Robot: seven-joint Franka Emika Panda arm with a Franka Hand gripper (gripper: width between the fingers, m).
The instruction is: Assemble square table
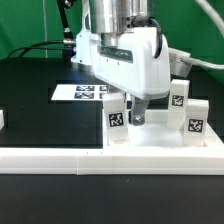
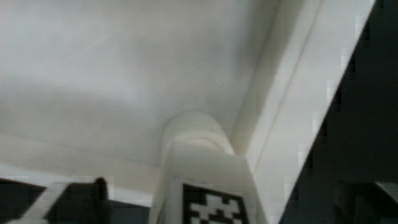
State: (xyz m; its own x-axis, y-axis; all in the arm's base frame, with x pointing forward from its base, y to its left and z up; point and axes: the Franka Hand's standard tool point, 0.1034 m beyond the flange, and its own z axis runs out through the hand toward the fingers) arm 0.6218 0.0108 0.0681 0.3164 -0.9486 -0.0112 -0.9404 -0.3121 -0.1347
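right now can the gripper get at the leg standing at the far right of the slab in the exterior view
Probably yes. That leg stands upright on the slab with open space above it, apart from the other legs. The gripper hangs over the near-middle leg, so it would need to lift and shift over.

exterior view faces the table leg (image 1: 117,119) frontally; wrist view sees it close.

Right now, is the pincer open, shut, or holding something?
Pincer: open, holding nothing; it stands at an upright table leg.
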